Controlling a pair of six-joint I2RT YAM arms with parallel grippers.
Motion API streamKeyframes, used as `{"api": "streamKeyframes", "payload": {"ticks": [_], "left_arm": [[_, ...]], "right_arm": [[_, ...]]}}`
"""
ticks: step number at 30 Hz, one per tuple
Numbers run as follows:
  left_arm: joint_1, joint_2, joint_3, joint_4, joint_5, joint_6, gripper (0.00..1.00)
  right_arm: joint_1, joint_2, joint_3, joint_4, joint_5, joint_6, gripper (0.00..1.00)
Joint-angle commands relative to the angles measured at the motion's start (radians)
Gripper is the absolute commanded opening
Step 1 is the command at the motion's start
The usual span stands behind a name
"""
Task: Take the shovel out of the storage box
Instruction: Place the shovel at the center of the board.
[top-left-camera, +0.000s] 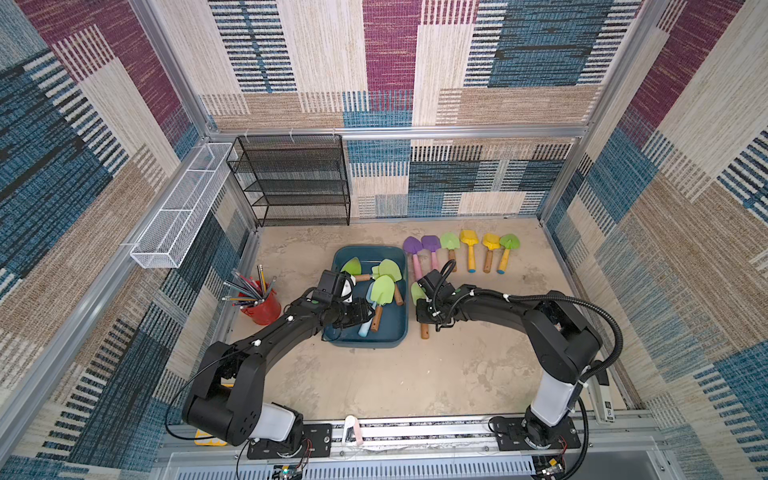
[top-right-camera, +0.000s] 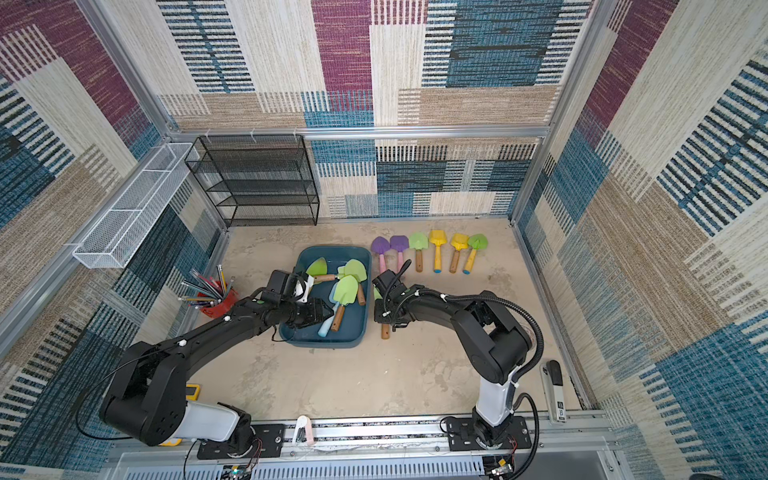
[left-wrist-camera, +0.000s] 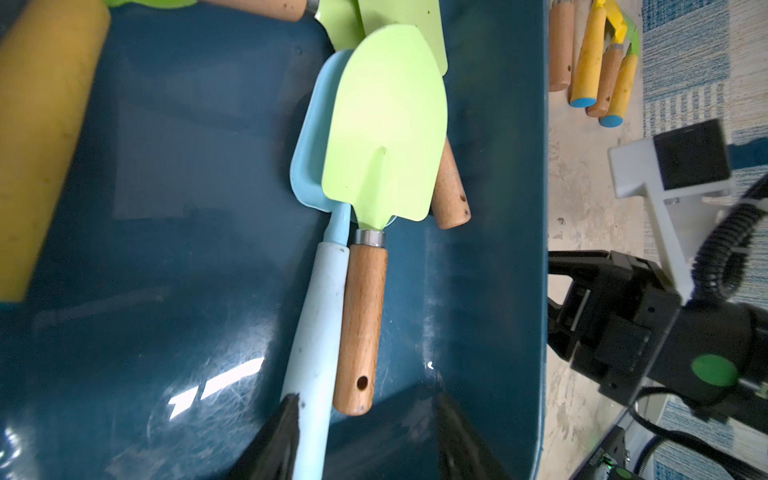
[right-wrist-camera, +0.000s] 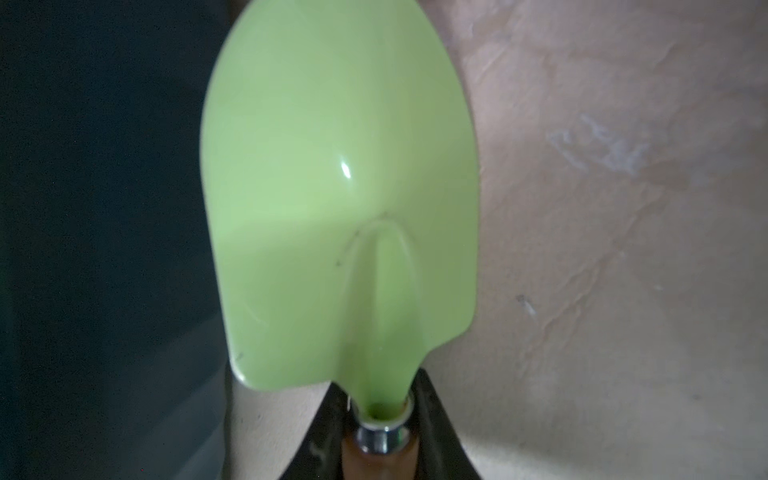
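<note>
My left gripper (left-wrist-camera: 368, 440) hangs partly open and empty at the near end of the storage box (top-left-camera: 392, 322). The handles of the pale blue shovel (left-wrist-camera: 316, 316) and the wooden-handled shovel (left-wrist-camera: 384, 137) lie touching at its jaws, so closing here could pinch both or knock one aside. Just right of the box, my right gripper (right-wrist-camera: 380, 436) is clamped on the neck of a green shovel (right-wrist-camera: 332, 187), outside the box over the table (right-wrist-camera: 602, 249); held that close to the blade, it may swivel or slip.

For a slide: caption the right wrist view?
Right gripper, jaws shut on a green shovel, its blade over the tabletop beside the storage box.
</note>
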Motion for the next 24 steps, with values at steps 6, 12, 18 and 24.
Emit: {"api": "streamKeyframes", "payload": {"ticks": [6,12,18,24], "left_arm": [[0.001,0.030,0.007,0.023,0.028,0.013,0.56],[-0.006,0.045,0.014,0.024,0.031,0.013,0.56],[-0.011,0.049,0.009,0.016,0.016,0.013,0.56],[-0.015,0.064,0.027,-0.010,-0.006,0.022,0.56]], "right_arm": [[0.008,0.008,-0.007,-0.005,0.005,0.017,0.28],[0.011,0.012,-0.008,0.007,-0.014,0.017,0.32],[0.018,0.004,-0.008,0.032,-0.043,0.025,0.34],[0.024,-0.021,-0.008,0.038,-0.066,0.028,0.34]]}}
